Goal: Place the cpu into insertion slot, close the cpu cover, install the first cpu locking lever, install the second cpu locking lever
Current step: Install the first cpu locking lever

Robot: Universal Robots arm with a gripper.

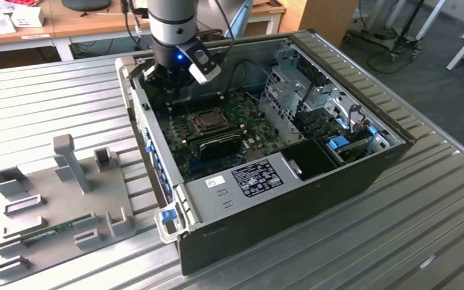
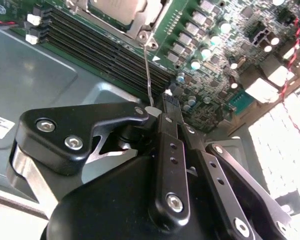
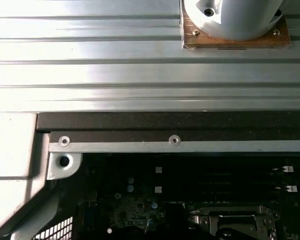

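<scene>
Fingers point(image 2: 169, 117) squeezed shut on the thin locking lever point(image 2: 148, 75), the gripper point(image 2: 160, 104), far left in the case point(image 1: 361, 175), should push slowly, not yank.

**Three cameras on one open computer case**

The exterior view looks steeply down from farther off on the open black computer case point(image 1: 296, 199) lying on a ribbed silver metal table point(image 1: 55, 90). The second wrist view looks closely past the black gripper point(image 2: 157, 105) onto the green motherboard point(image 2: 215, 75). The first wrist view faces across the case rim to the table. All three views share the silvery square socket frame point(image 1: 212, 121) point(image 2: 140, 27) point(image 3: 235, 220).
</scene>
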